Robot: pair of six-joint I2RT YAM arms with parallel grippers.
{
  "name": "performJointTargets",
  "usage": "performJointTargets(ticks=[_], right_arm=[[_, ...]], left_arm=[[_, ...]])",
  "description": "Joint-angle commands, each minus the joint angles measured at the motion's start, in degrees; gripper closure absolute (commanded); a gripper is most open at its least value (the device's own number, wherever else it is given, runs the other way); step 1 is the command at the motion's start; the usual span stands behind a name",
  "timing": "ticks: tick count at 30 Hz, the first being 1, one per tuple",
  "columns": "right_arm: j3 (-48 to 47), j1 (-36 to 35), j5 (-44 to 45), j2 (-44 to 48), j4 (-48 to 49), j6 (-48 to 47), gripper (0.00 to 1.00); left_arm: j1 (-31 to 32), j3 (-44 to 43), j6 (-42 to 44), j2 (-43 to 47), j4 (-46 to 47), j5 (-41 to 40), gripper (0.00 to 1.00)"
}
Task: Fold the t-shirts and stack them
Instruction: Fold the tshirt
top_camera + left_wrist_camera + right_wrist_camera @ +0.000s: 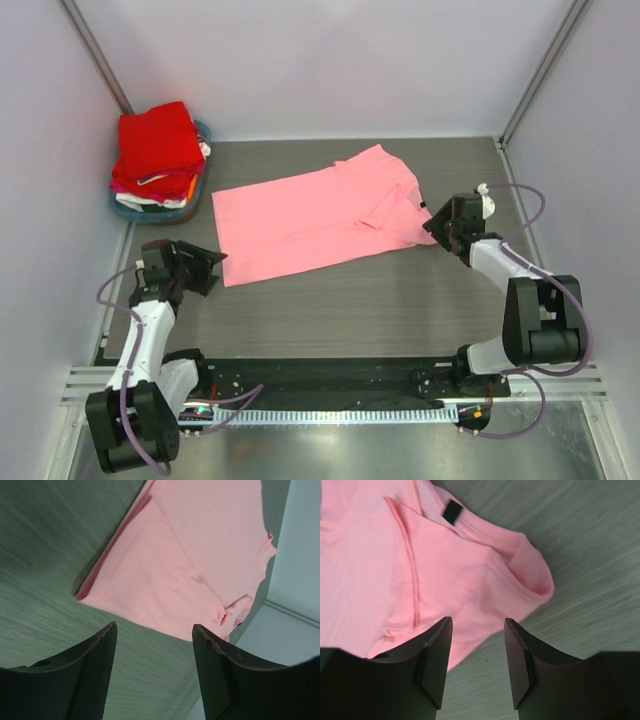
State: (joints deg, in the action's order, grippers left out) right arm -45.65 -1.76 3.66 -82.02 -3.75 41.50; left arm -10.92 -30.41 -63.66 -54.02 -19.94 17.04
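Got the left end effector [203,266] and right end effector [441,226] both spread wide and empty, with the light pink cloth t-shirt [300,222] lying flat on the grey wood-grain counter [400,300] just ahead of each, right between the two. Could easily pinch only the top layer, or drag the folded-over sleeve near the right one and bunch everything up. Nothing blocking really, just the bright red folded t-shirt [155,140] on top of others in the shallow teal tray [190,208], well off beyond the left one.

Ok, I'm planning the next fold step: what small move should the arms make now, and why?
Probably lower both grippers onto the ends of the light pink t-shirt. The left gripper is open just short of the hem corner, the right gripper open at the collar-end edge. Neither holds cloth, and the shirt lies long, not yet folded across.
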Motion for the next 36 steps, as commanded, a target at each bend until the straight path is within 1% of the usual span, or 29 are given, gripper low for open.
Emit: performJointTargets(ticks=[1,2,8,12,15,17,18,20,21,23,24,26,31,36], right_arm=[[6.34,0.18,2.14,1.16,10.24,4.46,0.48],[7.23,0.18,2.14,0.9,11.12,4.82,0.48],[9.44,0.18,2.23,-3.58,17.28,5.62,0.5],[7.86,0.35,5.2,-6.31,16.41,5.88,0.5],[8.12,0.53,8.28,-6.57,16.49,6.49,0.53],[7.94,0.88,9.69,-7.36,16.67,6.58,0.58],[7.6,0.79,10.74,-7.63,16.23,6.41,0.64],[6.72,0.88,11.98,-8.33,15.62,6.14,0.72],[6.63,0.97,12.42,-8.59,15.53,6.14,0.8],[6.71,0.97,14.09,-7.81,15.09,6.05,0.89],[6.97,1.06,14.53,-7.28,15.0,6.05,0.98],[8.64,1.06,16.37,-5.71,15.43,6.58,0.99],[14.44,1.06,15.94,-2.01,20.79,6.84,0.99],[14.36,1.06,14.97,-2.18,21.06,7.02,0.99]], left_arm=[[-0.16,4.56,-4.97,4.78,2.8,1.16,0.37],[-0.07,6.14,-5.33,5.5,2.98,0.89,0.37],[0.02,8.0,-5.78,6.82,3.16,0.19,0.37],[-0.07,9.14,-5.78,6.38,3.16,-0.25,0.38],[0.19,9.93,-6.3,6.38,3.16,-1.91,0.44],[0.37,10.81,-6.83,6.12,3.16,-3.23,0.46],[0.63,10.9,-6.83,5.86,3.16,-3.59,0.46],[0.98,11.17,-7.09,5.51,3.16,-4.9,0.47],[1.59,11.25,-7.27,5.33,3.24,-5.43,0.48],[2.3,11.43,-7.62,4.98,3.51,-7.01,0.47],[3.09,11.52,-8.06,4.98,3.51,-7.63,0.47],[4.14,11.69,-8.59,4.71,3.94,-9.55,0.48],[8.28,12.66,-11.3,3.31,5.97,-13.43,0.5],[10.39,13.88,-13.5,1.9,7.9,-16.33,0.5]])
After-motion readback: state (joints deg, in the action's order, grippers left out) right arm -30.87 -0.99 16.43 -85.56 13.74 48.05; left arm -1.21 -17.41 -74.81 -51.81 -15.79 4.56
